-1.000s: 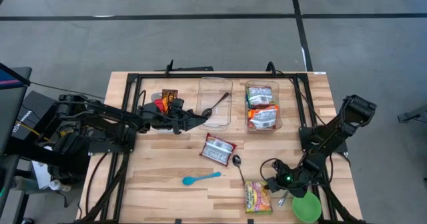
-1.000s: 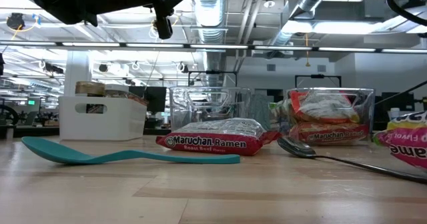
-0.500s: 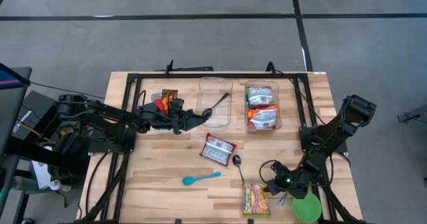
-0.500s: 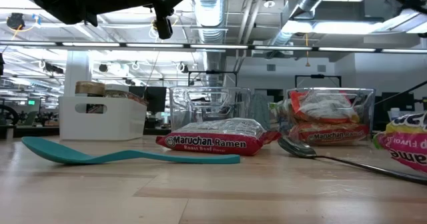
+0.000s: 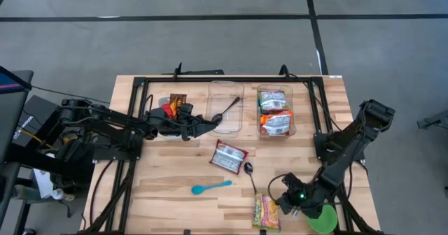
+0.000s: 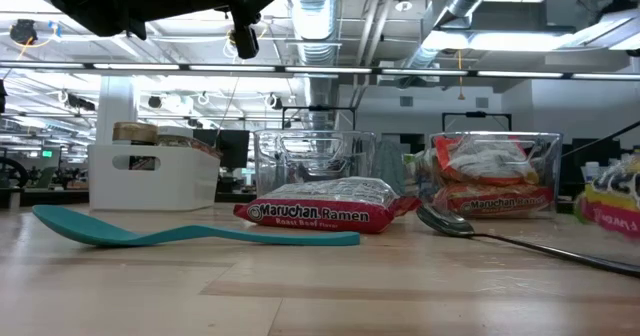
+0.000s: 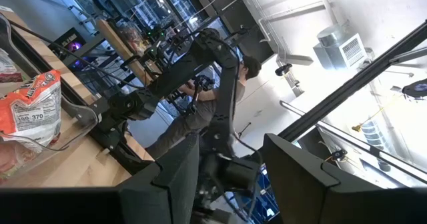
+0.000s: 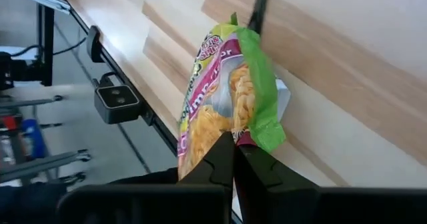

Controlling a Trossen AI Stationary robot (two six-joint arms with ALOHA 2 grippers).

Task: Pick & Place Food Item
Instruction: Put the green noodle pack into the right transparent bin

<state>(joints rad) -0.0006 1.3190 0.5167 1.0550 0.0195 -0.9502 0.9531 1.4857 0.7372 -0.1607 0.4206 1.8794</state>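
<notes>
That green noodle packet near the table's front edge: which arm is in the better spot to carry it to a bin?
The right arm. Its gripper is already shut on the green noodle packet. The left gripper hovers far off by the clear bin with the spoon.

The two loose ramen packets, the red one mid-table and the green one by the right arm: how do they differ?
The red Maruchan ramen packet lies flat and untouched on the table; the green ramen packet is pinched by the right gripper at the table's front edge. One wrapper is red and white, the other green and yellow. Both are sealed noodle packs.
</notes>
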